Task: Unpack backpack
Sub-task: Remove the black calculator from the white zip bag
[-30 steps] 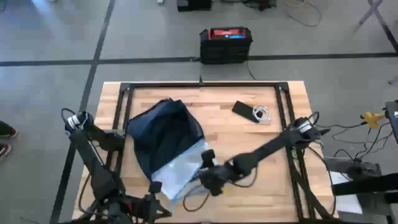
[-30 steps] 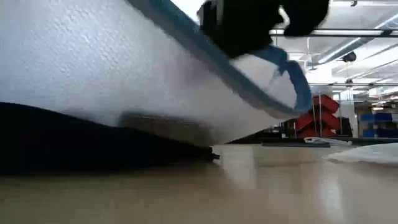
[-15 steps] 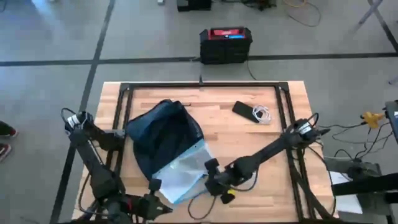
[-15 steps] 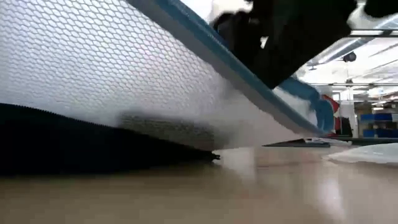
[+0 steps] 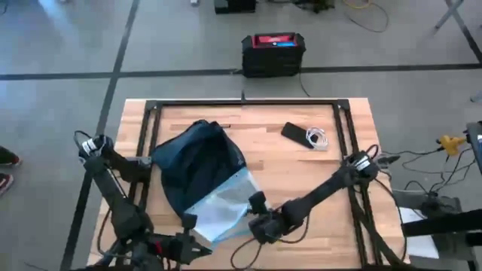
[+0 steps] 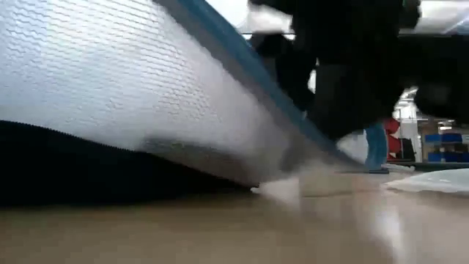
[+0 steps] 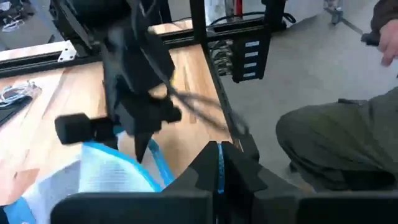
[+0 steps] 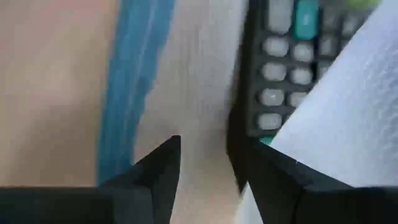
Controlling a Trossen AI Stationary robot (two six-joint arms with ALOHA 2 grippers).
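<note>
High view first: at about six o'clock on the tabletop [image 5: 301, 181], closest to us, our right gripper [image 5: 261, 226] is down at the near corner of the backpack's own white mesh mouth [image 5: 218, 205] with blue edging. In the right wrist view the fingers stand a little apart over the open mouth, with a dark calculator [image 8: 283, 68] showing inside it; we cannot tell whether they have pinched any fabric. Our left gripper [image 5: 167, 248], fingers pressed together and holding up the mouth's blue edging, stays at about seven o'clock by the front edge.

We judge the unpacking partly done. The calculator still lies inside the bag's mouth. Whether anything more remains inside the backpack is hidden from us.

Further back, the backpack itself sits at about nine to ten o'clock, slumped on the light wooden boards. At roughly one o'clock lie a dark phone [image 5: 294, 134] and a coiled white cable [image 5: 317, 138], touching each other and well apart from the bag.

Beyond the tabletop, at twelve o'clock on the grey floor, stands a black box with a red top [image 5: 273, 53]. A seated person's leg [image 7: 348, 143] shows in the left wrist view.
</note>
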